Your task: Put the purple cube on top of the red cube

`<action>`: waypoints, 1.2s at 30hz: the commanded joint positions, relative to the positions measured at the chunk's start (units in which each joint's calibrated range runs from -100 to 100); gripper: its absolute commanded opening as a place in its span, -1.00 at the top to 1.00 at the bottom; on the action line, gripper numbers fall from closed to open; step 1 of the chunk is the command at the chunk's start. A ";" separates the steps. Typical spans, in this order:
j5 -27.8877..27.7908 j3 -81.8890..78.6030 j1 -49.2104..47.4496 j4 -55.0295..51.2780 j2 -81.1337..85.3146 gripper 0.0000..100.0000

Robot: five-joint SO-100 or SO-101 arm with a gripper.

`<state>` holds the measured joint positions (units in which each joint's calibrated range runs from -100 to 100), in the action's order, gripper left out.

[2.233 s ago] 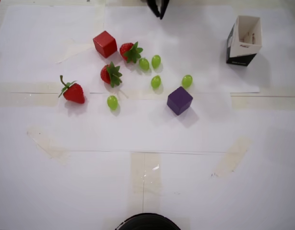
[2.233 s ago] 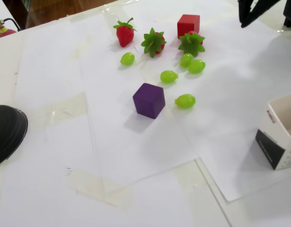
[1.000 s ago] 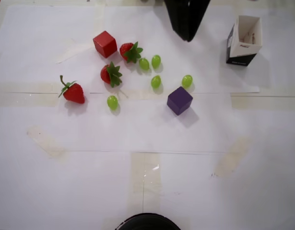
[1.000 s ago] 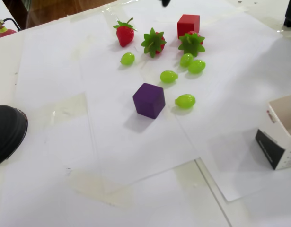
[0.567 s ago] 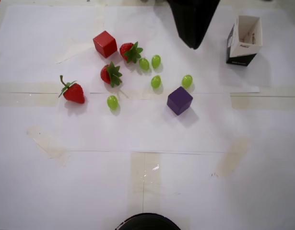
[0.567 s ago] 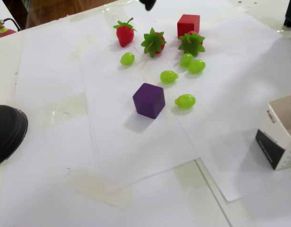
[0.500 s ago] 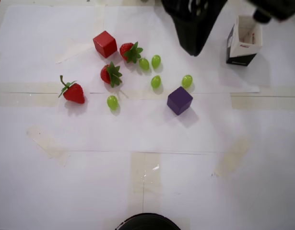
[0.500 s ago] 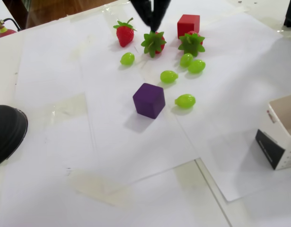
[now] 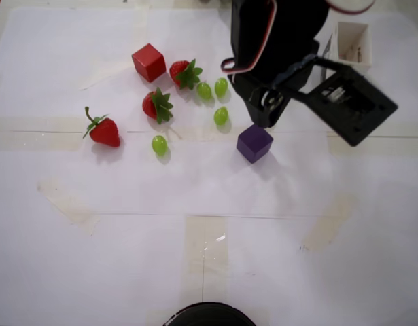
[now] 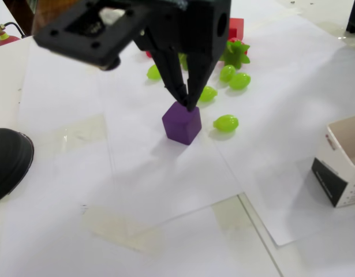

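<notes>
Near the far edge of the tabletop [image 9: 73,258], toward the left in the overhead view, sits the red cube [image 9: 149,62]; nothing is on it yet; right of it, mid-tabletop, the purple cube [image 9: 255,142] waits; the hand [image 10: 187,103] hovers over it, nearly closed, empty; grabbing and stacking are left.

i work on a hobby or lab-style tabletop setup: white paper sheets [image 9: 195,176] taped over a table [image 10: 4,69], toy strawberries [image 9: 104,129] and grapes [image 9: 159,144] scattered about, wooden floor [image 10: 67,8] beyond the table's edge.
</notes>
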<state>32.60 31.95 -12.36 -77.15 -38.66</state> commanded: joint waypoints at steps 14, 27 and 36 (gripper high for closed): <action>-3.91 6.05 -0.58 -3.89 8.05 0.31; -2.30 6.15 -1.61 -5.36 3.93 0.23; -2.25 3.87 -1.32 -1.93 0.14 0.29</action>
<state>30.01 34.21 -14.16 -81.19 -38.66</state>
